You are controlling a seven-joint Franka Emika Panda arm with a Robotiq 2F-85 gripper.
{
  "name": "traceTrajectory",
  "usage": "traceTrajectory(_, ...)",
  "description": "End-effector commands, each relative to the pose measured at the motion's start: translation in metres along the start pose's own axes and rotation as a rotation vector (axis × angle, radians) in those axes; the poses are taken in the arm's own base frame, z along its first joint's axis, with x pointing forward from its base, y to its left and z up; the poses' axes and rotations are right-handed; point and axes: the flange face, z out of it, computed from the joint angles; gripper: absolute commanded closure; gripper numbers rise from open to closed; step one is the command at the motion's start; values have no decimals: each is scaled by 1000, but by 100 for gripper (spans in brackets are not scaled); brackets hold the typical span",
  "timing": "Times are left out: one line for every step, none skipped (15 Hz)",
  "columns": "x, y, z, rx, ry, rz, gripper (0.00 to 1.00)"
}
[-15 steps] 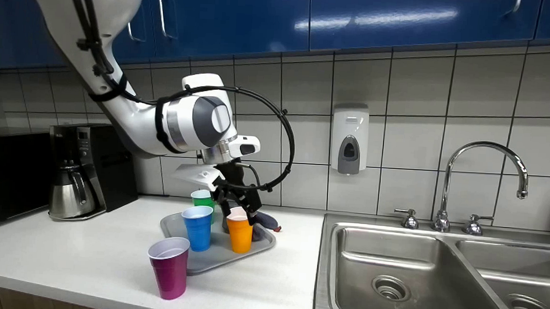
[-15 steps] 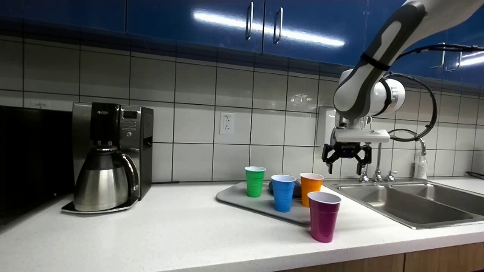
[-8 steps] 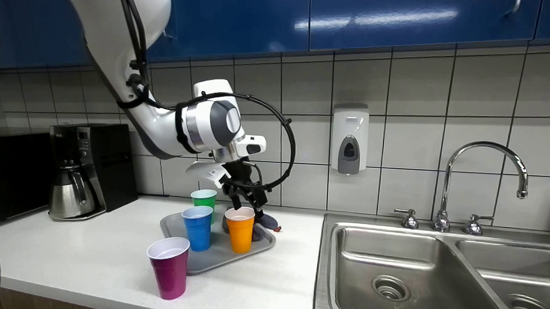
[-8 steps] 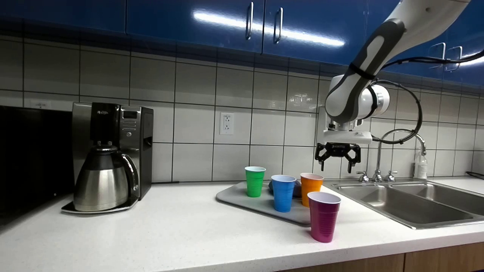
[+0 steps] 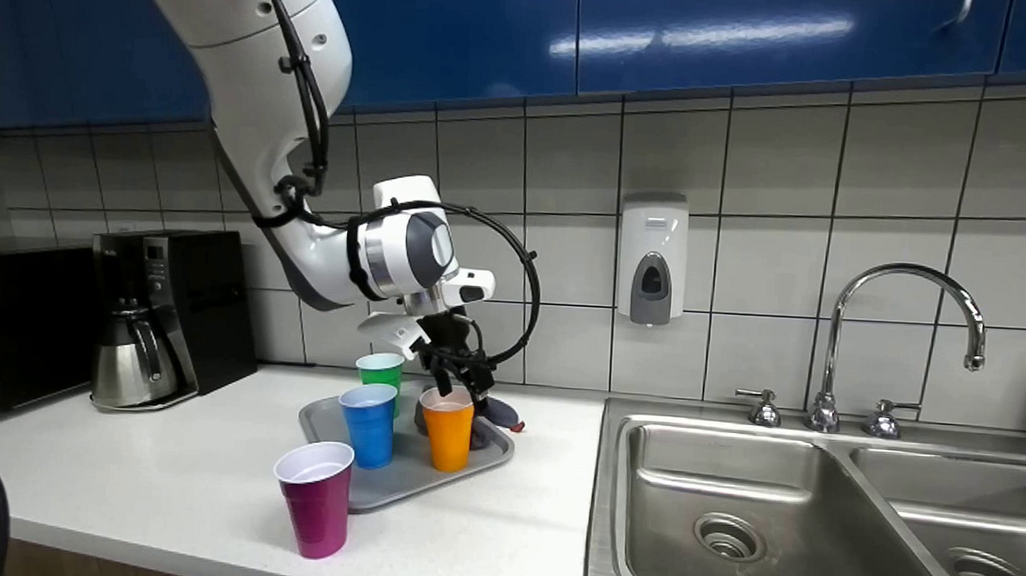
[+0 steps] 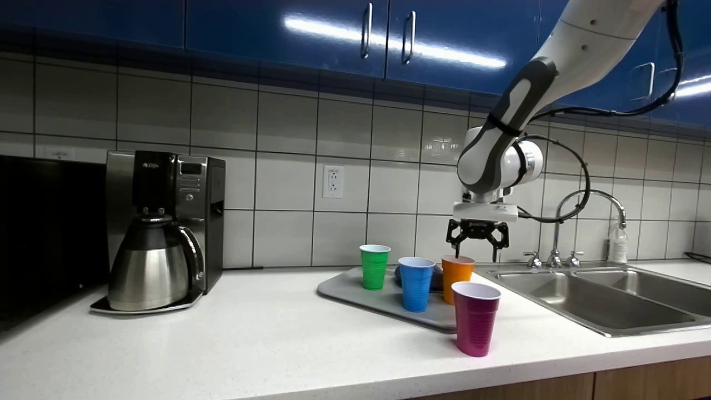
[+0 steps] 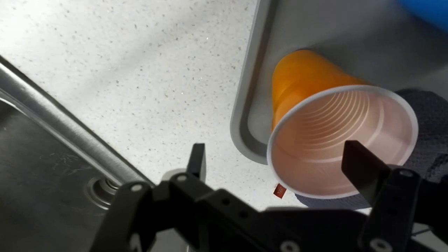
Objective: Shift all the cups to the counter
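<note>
"Largest?"

"The off-white counter [image 5: 179, 455]. In an exterior view the sink [image 5: 818, 506] lies at three o'clock from the grey tray [image 5: 406, 478]."

"The gripper [image 6: 476, 258]?"

"Jaws wide apart. In the wrist view one finger [image 7: 361, 165] overlaps the mouth of the orange cup [image 7: 325, 133]; inside or above, I can't tell."

"And the cups?"

"All upright. In an exterior view, from the orange one, the blue cup [image 5: 370, 430] sits at nine o'clock and the green cup [image 5: 382, 372] at ten, all three on the tray; the magenta cup [image 5: 317, 506] stands at eight, on the counter itself."

claw [image 6: 476, 258] agape below the bent arm [image 6: 540, 78]
</note>
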Motion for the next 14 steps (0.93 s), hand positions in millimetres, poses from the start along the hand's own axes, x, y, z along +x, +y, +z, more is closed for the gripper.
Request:
traceTrajectory(16, -19, 20, -24, -38, 33, 0)
traceTrajectory(17, -22, 26, -27, -48, 37, 0)
traceTrajectory(18, -26, 32, -30, -58, 41, 0)
traceTrajectory(19, -28, 36, -31, -67, 46, 0)
traceTrajectory(20, -30, 41, -30, -77, 52, 0)
traceTrajectory(20, -32, 44, -29, -83, 58, 0)
traceTrajectory(21, -33, 48, -28, -89, 66, 0)
traceTrajectory(21, -33, 50, -26, -91, 74, 0)
traceTrajectory(22, -33, 51, -23, -91, 81, 0)
traceTrajectory(22, -32, 51, -17, -89, 87, 0)
traceTrajectory(22, -31, 51, -15, -89, 94, 0)
traceTrajectory(22, -29, 50, -11, -89, 101, 0)
traceTrajectory(22, -27, 49, -7, -89, 106, 0)
traceTrajectory(22, -25, 49, -6, -88, 113, 0)
